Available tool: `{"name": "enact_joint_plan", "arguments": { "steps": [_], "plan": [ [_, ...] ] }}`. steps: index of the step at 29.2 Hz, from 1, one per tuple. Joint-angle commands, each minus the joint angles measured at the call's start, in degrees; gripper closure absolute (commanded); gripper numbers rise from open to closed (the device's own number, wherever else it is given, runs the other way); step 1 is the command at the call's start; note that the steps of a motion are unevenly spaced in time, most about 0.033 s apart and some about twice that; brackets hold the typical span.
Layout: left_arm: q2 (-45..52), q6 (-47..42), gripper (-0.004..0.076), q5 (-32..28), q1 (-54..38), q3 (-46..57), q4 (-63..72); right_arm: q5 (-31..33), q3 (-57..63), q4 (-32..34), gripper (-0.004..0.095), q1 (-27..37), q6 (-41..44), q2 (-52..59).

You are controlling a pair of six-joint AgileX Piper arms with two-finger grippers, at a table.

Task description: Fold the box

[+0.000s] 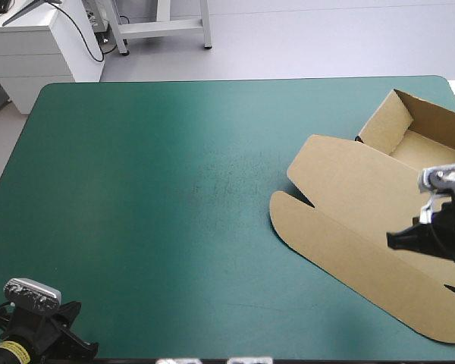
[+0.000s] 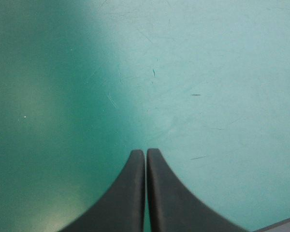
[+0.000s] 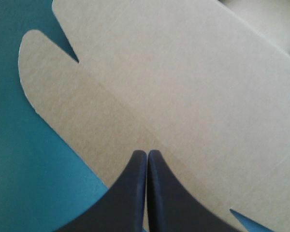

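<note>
High view, table (image 1: 159, 197): It has a teal-green cover. Most of it is bare.
High view, box (image 1: 349, 220): It is brown and sits on the right side of the table. The tray part, with its walls standing up, is near the far right corner. The lid lies flat and reaches toward the near edge. The lid has rounded flaps at its ends.
High view, right jaws: They hang over the flat lid, near the table's right edge. Their tips point toward the left edge.
High view, left jaws: They are at the near left corner, well apart from the box.
Left wrist view, left jaws: The two black fingers (image 2: 130, 198) are pressed together into one point. They pinch nothing.
Left wrist view, table (image 2: 193, 72): Only teal-green cover with a few thin scratches lies ahead of the jaws.
Right wrist view, right jaws: The two black fingers (image 3: 133, 193) are pressed together and pinch nothing. Their tips are over the lid, close to its edge. They do not touch it.
Right wrist view, box (image 3: 183, 96): The flat brown lid spreads out ahead of the jaws. One rounded flap has a slit beside it.
Right wrist view, table (image 3: 24, 174): Teal-green cover shows beside the lid.
</note>
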State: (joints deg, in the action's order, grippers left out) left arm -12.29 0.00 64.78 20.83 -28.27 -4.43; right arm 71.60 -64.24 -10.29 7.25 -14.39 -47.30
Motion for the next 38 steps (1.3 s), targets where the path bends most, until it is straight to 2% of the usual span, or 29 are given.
{"name": "enact_joint_plan", "arguments": {
  "steps": [1, 9, 13, 17, 38],
  "plan": [
    [-0.89, 0.0, 0.0731, -3.14, 0.3, -1.32, 0.29, -3.35, 5.44, -0.45, 0.0923, -0.87, -1.16, 5.83],
    [-0.89, 0.0, 0.0731, -3.14, 0.3, -1.32, 0.29, -9.77, 23.09, -2.46, 0.0924, -0.87, -4.24, 17.51],
    [-0.89, 0.0, 0.0731, -3.14, 0.3, -1.32, 0.29, -13.3, 29.89, -5.29, 0.0924, -0.87, -4.24, 21.64],
    [-0.89, -0.44, 0.0731, -3.04, 0.3, -1.32, 0.29, -15.12, 34.18, -5.35, 0.0924, -0.87, -4.37, 24.65],
    [-0.89, -1.73, 0.0731, -3.04, 0.3, -1.32, 0.29, -14.52, 34.32, -5.36, 0.0924, -0.87, -5.53, 26.2]
  ]
}}
